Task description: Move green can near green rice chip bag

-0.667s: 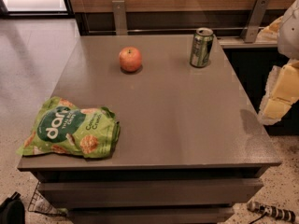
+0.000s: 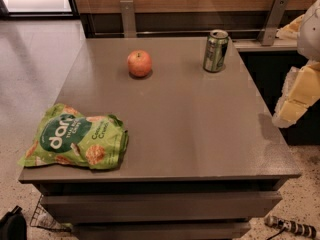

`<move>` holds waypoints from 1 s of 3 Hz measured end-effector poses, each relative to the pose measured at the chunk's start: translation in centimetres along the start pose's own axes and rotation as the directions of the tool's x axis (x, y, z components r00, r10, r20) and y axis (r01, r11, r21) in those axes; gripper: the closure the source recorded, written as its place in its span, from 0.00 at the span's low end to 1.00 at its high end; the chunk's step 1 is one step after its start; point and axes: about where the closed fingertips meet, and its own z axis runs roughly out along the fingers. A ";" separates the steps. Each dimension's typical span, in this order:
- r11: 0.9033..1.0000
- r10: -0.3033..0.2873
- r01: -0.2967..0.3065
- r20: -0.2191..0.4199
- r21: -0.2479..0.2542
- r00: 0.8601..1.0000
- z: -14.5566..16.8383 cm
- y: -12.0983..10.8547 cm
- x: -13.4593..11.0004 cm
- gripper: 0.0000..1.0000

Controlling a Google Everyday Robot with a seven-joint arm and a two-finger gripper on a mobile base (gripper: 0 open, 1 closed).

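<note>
The green can [image 2: 216,51] stands upright at the far right of the grey table [image 2: 190,129], dark green with a silver top. The green rice chip bag [image 2: 75,140] lies flat at the table's near left corner, bright green with a dark oval and pictures of chips. They are far apart, on opposite corners. My gripper [image 2: 295,96] shows as a pale yellow-white part of the arm at the right edge of the view. It is beyond the table's right side, below and to the right of the can, and touches nothing.
A red-orange apple [image 2: 139,63] sits at the far middle-left of the table. A wood-panelled wall with metal brackets [image 2: 128,18] runs behind. A wire basket [image 2: 45,216] and a dark object [image 2: 12,226] lie on the floor at front left.
</note>
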 end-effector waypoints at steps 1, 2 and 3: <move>0.992 0.060 -0.076 0.154 0.102 0.986 1.4 -4.8 0.4 0.00; 0.980 0.090 -0.137 0.286 0.148 0.954 3.5 -8.8 0.5 0.00; 0.966 0.125 -0.206 0.415 0.156 0.901 6.1 -12.0 1.0 0.00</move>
